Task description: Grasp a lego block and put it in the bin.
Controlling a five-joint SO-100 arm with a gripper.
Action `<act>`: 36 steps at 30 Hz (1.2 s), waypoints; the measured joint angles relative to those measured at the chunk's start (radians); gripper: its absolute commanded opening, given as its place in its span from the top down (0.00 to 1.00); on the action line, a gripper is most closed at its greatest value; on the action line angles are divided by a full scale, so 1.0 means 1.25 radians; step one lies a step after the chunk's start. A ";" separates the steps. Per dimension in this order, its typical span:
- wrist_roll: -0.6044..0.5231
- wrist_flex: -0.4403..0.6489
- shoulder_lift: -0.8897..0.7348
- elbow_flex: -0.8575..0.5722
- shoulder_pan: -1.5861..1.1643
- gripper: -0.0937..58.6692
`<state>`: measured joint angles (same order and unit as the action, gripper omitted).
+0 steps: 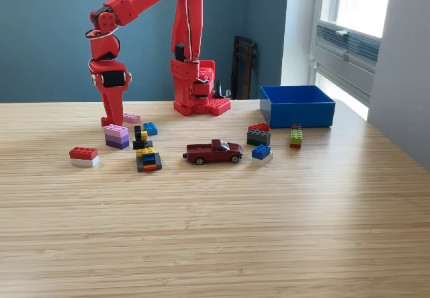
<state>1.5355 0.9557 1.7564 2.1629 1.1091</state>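
The red arm's gripper [111, 118] reaches down to the table at the exterior view's left, its tip touching or just above the wood. A flat pink lego block [132, 118] lies right beside it on the right; whether the jaws are around anything is hidden by the gripper body. The bright-blue bin [297, 105] stands open-topped at the back right, far from the gripper. Other lego blocks lie about: a pink-and-purple stack [117, 137], a red-on-white brick [83, 156], a blue brick [150, 128] and another blue brick [261, 152].
A dark-red toy car [213, 152] sits mid-table. Around it are a black-and-yellow stack [140, 137], a multicoloured pile [148, 159], a dark grey brick with a red brick behind it and a green-and-red stack [295, 136]. The arm's base [199, 93] stands at the table's back.
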 measured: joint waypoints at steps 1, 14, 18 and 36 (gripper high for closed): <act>0.000 -0.005 0.000 0.004 -0.006 0.62; -0.119 -0.009 0.000 0.017 -0.077 0.95; -0.164 -0.009 0.000 0.017 -0.090 1.00; -0.443 0.254 0.000 -0.140 -0.233 1.00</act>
<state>0.9817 1.2732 1.7564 1.9880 0.8176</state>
